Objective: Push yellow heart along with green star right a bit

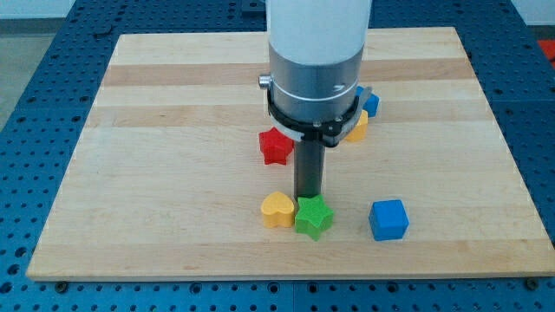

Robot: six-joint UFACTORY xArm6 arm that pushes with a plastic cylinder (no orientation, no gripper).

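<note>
The rod has no jaws; its tip sits just above the green star, which touches the yellow heart on its left, near the wooden board's bottom edge, blue cube to the right

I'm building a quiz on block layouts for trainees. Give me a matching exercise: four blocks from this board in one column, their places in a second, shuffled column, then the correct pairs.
Blocks:
1. yellow heart
2. green star
3. red star
4. blue cube

Places:
A. alone toward the view's bottom right
B. directly below my tip
C. left of the rod, higher in the view
D. against the green star's left side

Pairs: 1-D, 2-B, 3-C, 4-A
</note>
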